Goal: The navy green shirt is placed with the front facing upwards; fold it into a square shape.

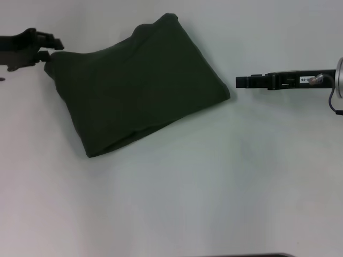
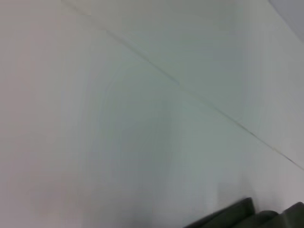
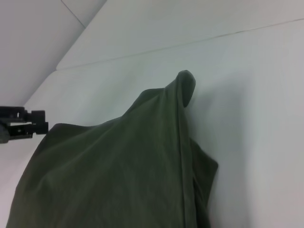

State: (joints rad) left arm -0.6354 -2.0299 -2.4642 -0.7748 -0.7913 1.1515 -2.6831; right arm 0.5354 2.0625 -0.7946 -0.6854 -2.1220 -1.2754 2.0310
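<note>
Already the shirt [image 1: 138,85] lies as a thick, roughly four-sided bundle on the white table [image 1: 214,193], skewed so that one corner points toward the right gripper [image 1: 240,81] and another sits at the left gripper [image 1: 48,52]. No lettering or collar shows — only plain dark green cloth with soft rounded edges.

At the far-left corner, the left gripper's fingertips meet the cloth; whether they pinch it or only touch it I cannot tell. The right gripper hangs just off the near-right corner, apart from the cloth, and whether it is parted or closed is also unclear from this angle. Seen from the right wrist, one corner of the shirt [image 3: 183,88] stands up in a small peak, and a ridge runs down from it.

I judge the bundle light, limp and several layers thick — it will sag and slide apart if lifted by a single layer. It is not fragile, and cotton on this smooth top should drag easily. The best hold would be at a corner, pinching through all layers at once, ideally two corners of one edge together so the stack stays aligned while being squared up.
</note>
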